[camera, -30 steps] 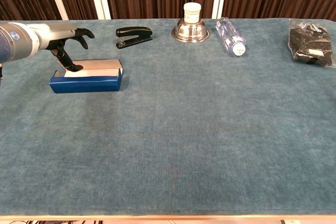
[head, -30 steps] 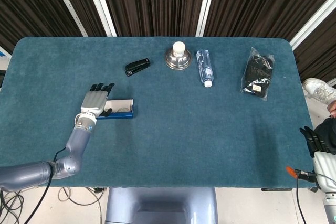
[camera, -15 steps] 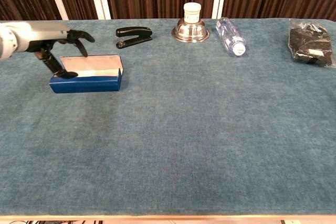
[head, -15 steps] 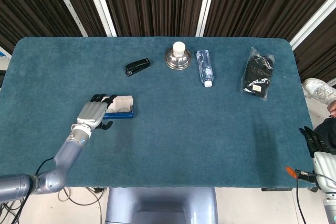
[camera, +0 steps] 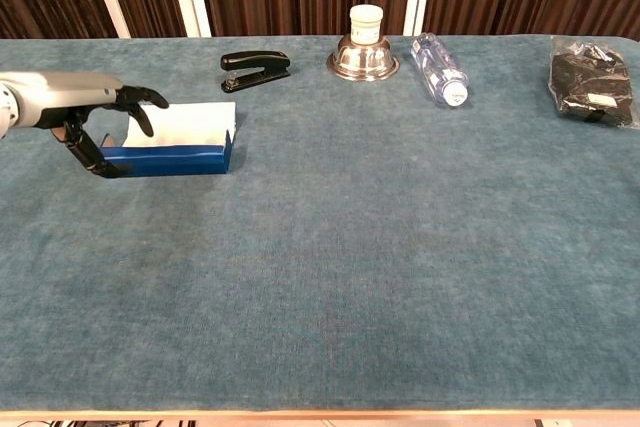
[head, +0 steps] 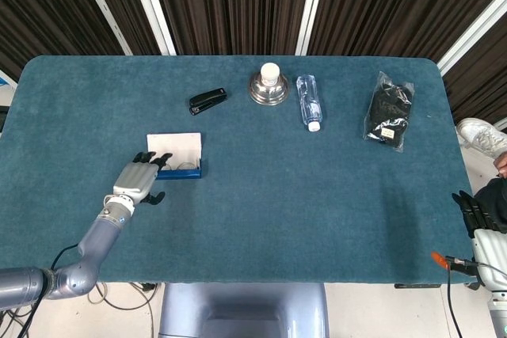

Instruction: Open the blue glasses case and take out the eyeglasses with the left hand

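Observation:
The blue glasses case (head: 181,172) lies left of centre with its lid (head: 174,144) swung back, white lining up. Pale eyeglasses (head: 187,165) show faintly inside it. My left hand (head: 136,184) sits at the case's left end, on the near side, with fingers spread and nothing held. In the chest view the left hand (camera: 95,112) hovers over the left end of the case (camera: 170,159), thumb hanging down in front of the blue wall. The blue wall hides the eyeglasses there. My right hand (head: 475,213) stays off the table at the lower right, fingers straight.
A black stapler (head: 207,101) lies behind the case. Further right at the back stand a metal bowl with a white jar (head: 269,86), a lying water bottle (head: 309,102) and a black bag in plastic (head: 390,110). Teal cloth covers the table (head: 301,195).
The case lid has swung from half raised to fully laid back. My left hand has drawn back toward the near edge, off the lid. The right hand has not moved.

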Motion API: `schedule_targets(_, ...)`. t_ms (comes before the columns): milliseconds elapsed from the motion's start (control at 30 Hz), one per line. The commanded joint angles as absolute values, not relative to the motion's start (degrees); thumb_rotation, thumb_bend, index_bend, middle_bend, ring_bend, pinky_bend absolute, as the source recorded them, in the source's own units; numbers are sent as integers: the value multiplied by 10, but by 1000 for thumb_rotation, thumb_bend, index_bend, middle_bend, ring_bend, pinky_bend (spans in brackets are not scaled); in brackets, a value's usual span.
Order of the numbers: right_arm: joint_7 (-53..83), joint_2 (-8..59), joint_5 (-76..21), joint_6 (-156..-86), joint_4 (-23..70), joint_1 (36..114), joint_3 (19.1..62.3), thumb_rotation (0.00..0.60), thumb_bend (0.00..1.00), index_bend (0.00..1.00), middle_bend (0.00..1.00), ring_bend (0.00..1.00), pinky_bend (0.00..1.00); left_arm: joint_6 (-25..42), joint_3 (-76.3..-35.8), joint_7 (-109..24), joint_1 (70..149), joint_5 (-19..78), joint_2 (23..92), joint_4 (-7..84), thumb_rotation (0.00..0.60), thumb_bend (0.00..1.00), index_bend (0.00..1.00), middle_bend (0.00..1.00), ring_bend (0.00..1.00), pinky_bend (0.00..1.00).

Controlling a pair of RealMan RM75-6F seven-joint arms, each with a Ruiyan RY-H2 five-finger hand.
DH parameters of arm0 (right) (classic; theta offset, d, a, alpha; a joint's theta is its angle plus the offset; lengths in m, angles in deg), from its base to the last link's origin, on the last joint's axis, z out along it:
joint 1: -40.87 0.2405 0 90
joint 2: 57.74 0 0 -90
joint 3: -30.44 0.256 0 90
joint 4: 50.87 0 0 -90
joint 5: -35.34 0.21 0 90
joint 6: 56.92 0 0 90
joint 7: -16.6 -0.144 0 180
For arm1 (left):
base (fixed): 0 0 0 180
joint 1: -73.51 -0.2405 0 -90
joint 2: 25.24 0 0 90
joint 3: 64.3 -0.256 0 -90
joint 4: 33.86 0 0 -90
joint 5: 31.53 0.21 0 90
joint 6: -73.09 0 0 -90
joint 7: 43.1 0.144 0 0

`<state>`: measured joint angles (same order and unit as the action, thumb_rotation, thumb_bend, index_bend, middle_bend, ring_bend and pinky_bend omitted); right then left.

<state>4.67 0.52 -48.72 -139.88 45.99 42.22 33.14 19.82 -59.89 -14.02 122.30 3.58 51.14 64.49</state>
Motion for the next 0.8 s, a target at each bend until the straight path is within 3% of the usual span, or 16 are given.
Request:
schedule_targets(33,47,5,-487,-1399,460,422,331,600,200,0,0,0,199,196,-602,-140,1222,37,512,648,600,325,8,203,0,20)
schedule_targets(800,48,5,-484,-1397,463,422,332,600,200,0,0,0,199,198,-619,-141,1215,30,500,639,600,325,8,230,0,20)
